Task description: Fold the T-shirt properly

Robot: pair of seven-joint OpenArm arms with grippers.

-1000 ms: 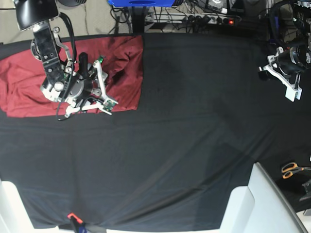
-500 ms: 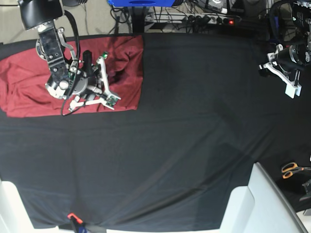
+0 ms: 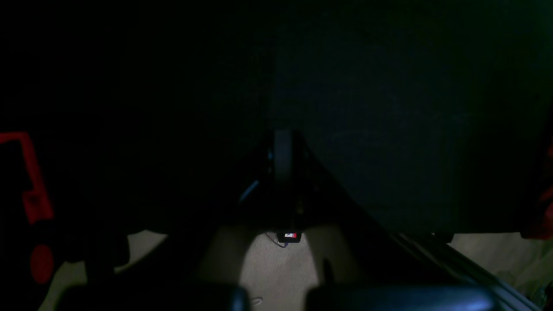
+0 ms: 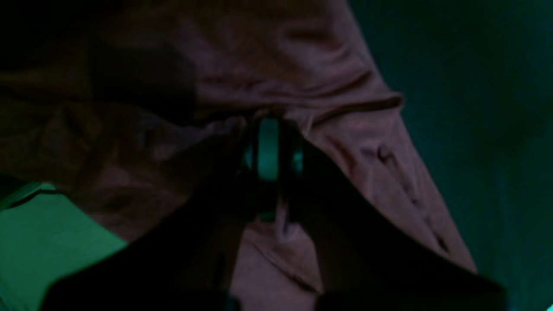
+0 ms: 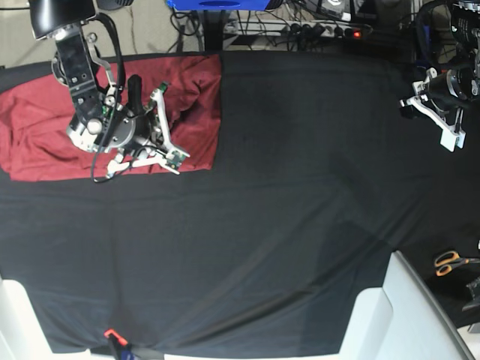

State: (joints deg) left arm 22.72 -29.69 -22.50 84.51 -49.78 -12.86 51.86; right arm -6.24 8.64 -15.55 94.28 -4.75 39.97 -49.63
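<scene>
On black cloth [image 5: 285, 210], right hand [image 4: 270, 129] pinching T-shirt [image 5: 195, 112], left hand [image 5: 439, 120] closed, empty.

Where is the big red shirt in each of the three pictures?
Base view: the brick-red, thin knit T-shirt lies crumpled at the upper left, on the black table cloth, under the right gripper.
Right wrist view: it fills the left and middle, bunched at the shut fingers.
Left wrist view: not in it; the picture is too dark to show much.
Shared landmark: the right gripper over the shirt, in the base and right wrist views.
</scene>
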